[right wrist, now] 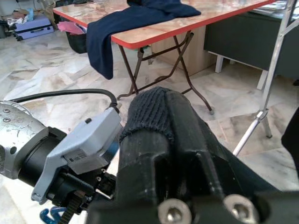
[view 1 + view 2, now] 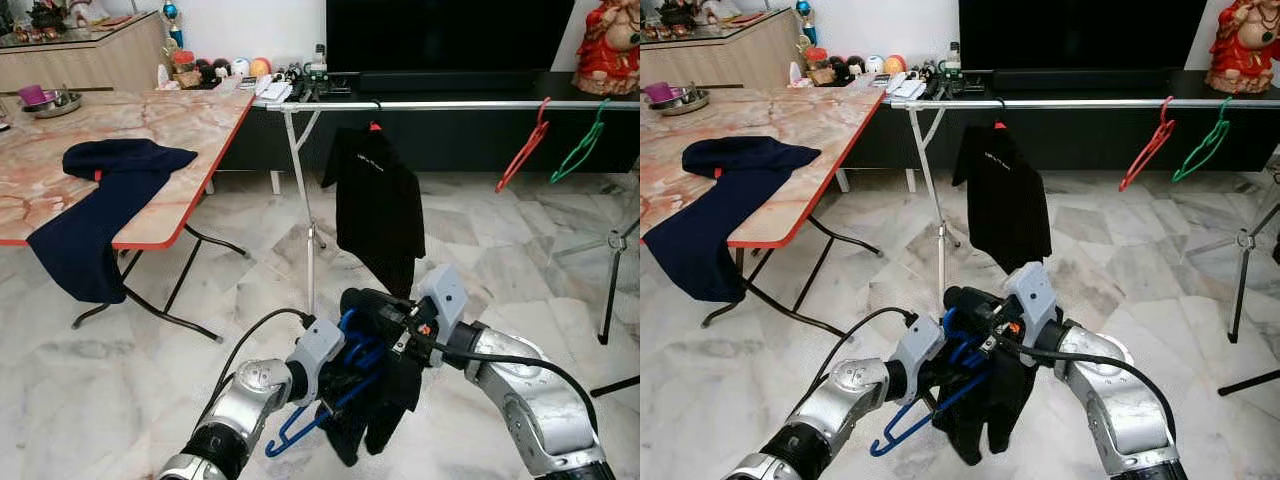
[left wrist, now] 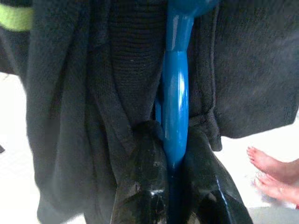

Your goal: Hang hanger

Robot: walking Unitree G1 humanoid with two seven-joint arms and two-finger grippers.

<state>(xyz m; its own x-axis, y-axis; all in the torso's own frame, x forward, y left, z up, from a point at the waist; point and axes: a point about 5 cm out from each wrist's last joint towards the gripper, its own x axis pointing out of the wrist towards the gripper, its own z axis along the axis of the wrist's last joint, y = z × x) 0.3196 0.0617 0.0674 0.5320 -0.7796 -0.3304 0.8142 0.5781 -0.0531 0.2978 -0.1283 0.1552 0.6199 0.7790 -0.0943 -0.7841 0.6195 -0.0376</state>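
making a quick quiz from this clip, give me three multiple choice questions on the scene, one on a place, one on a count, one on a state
1. Where does the navy garment lie?
A. on the floor
B. draped over the table's edge
C. on the rail

2. How many bare hangers hang on the rail?
A. two
B. none
C. five

3. What are the left gripper's fingers doing?
A. spread wide, holding nothing
C. pressing a button
B. closed on the blue hanger

Answers: 1 B, it spills off the table toward the floor. 2 A, the red hanger and the green hanger. 3 B, the left wrist view shows both fingers pinching the blue bar, with the black garment around it.
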